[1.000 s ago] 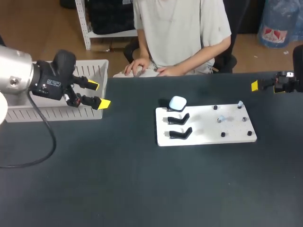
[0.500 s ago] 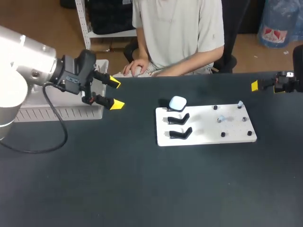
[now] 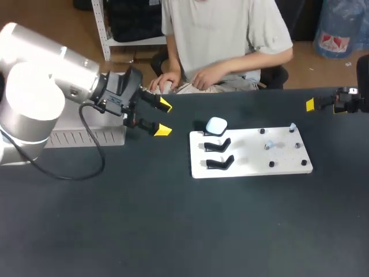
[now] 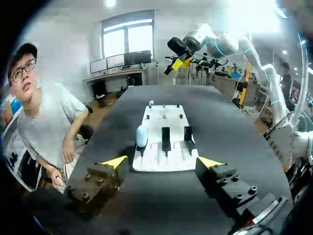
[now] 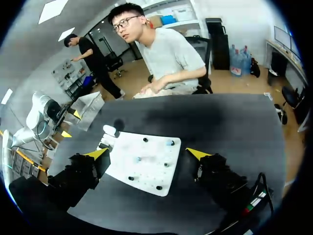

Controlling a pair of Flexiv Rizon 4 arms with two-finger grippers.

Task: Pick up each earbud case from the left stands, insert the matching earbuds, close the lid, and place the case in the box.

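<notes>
A pale blue earbud case [image 3: 216,125] sits closed on the farthest of three black stands at the left end of the white board [image 3: 248,160]. The two nearer stands [image 3: 218,154] are bare. Small earbuds [image 3: 268,145] stand among black pegs on the board's right half. My left gripper [image 3: 164,118] hovers open and empty over the table left of the board. In the left wrist view the case [image 4: 142,136] lies ahead of the open left gripper [image 4: 162,161]. My right gripper [image 3: 323,105] stays open and empty near the table's far right edge, the board [image 5: 146,169] ahead of it.
A pale ribbed box [image 3: 86,137] stands at the table's far left, largely hidden behind my left arm [image 3: 40,92]. Dark tabletop [image 3: 184,231] stretches in front of the board.
My left arm has swung right, from over the box out across the table toward the board. The right arm, case and board have not moved.
</notes>
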